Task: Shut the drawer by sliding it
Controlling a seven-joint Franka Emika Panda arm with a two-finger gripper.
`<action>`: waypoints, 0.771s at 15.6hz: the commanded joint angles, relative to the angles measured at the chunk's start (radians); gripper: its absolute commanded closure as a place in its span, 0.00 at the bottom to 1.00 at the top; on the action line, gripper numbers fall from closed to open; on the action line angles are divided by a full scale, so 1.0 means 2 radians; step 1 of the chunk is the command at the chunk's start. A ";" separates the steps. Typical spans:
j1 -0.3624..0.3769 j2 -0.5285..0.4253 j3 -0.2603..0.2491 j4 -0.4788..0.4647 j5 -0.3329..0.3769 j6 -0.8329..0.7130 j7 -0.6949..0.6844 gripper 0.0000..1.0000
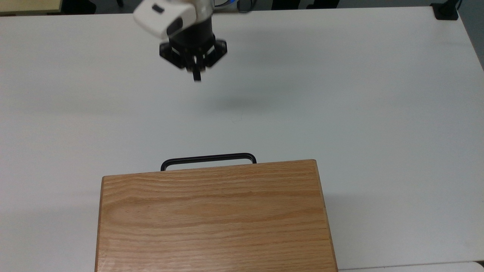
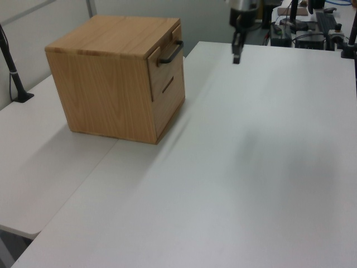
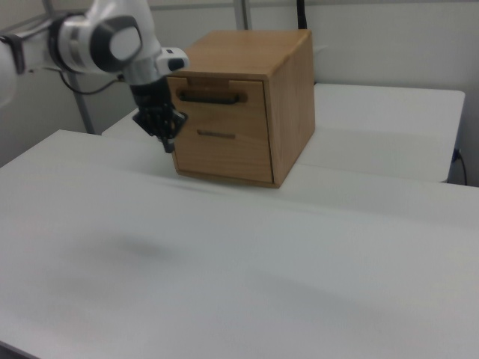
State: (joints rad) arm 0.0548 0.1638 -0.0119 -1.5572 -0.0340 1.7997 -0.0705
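The tool (image 1: 196, 77) hangs above the bare white table (image 1: 359, 94), well apart from the drawer (image 3: 218, 91), its fingers drawn narrow together and holding nothing. That clearance fits a job likely done: the drawer sits in the top of the cabinet (image 1: 211, 215), its front nearly flush. From the top view the cabinet's flat top hides the drawer front, leaving just the black handle (image 1: 208, 158) jutting past the edge. The right view shows what the top view cannot: the whole front panel, and a second, lower front beneath it. The left view shows the handle (image 2: 171, 53) in profile and the front standing slightly proud of the cabinet.
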 commanded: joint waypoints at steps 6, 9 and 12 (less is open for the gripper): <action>0.019 -0.087 -0.011 -0.053 -0.014 -0.095 0.001 0.08; 0.017 -0.087 -0.012 -0.053 -0.014 -0.095 0.003 0.00; 0.016 -0.087 -0.012 -0.051 -0.014 -0.090 0.042 0.00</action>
State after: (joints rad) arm 0.0707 0.0087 -0.0213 -1.6414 -0.0477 1.6171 -0.0589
